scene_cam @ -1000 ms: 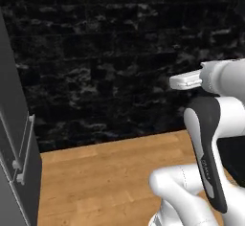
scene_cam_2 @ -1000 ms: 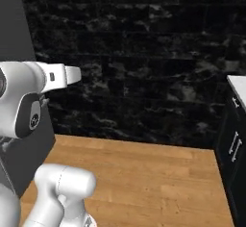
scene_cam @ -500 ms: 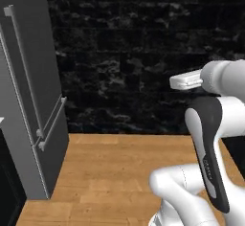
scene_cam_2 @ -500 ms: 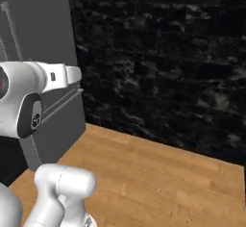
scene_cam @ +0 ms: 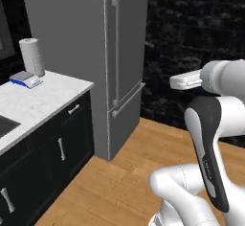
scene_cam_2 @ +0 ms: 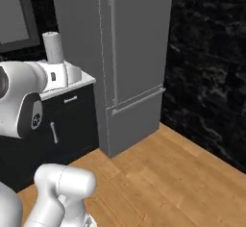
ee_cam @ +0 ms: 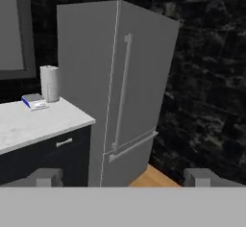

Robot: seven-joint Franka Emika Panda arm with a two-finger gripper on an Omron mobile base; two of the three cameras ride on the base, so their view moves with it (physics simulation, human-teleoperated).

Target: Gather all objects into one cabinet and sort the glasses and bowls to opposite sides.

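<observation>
The robot's jaws are standing fully apart, holding nothing and touching nothing: in the hand view the two finger tips (ee_cam: 45, 177) are sitting far apart at the bottom edge, with open air between them. The gripper (ee_cam: 125, 179) is pointing at a tall grey refrigerator (ee_cam: 127, 86), well short of it.

The refrigerator is carrying a long vertical bar handle (scene_cam: 116, 52) on its upper door and a slanted horizontal bar (scene_cam: 128, 99) across the lower drawer front. It is standing against a black marbled tile wall (scene_cam: 196, 38), on a warm wooden plank floor (scene_cam_2: 178, 182).

Just left of the refrigerator, and touching its side, a white marble bench (scene_cam: 36, 103) is running over black base cabinets with short silver handles (scene_cam: 61, 148). Close to the refrigerator on that bench, a roll of paper towels (scene_cam: 31, 56) is standing upright, and a small blue-topped kitchen scale (scene_cam: 25, 78) is lying just in front of the roll. At the near left edge of the left base view, a dark sink recess (scene_cam: 5, 126) is cutting into the bench top.

The white arm (scene_cam: 213, 139) is rising to the right of the refrigerator in the left base view, and in front of the bench in the right base view.

None of the bowls, cups or glasses are appearing anywhere near the refrigerator or on the visible stretch of bench, so where they are cannot be told.
</observation>
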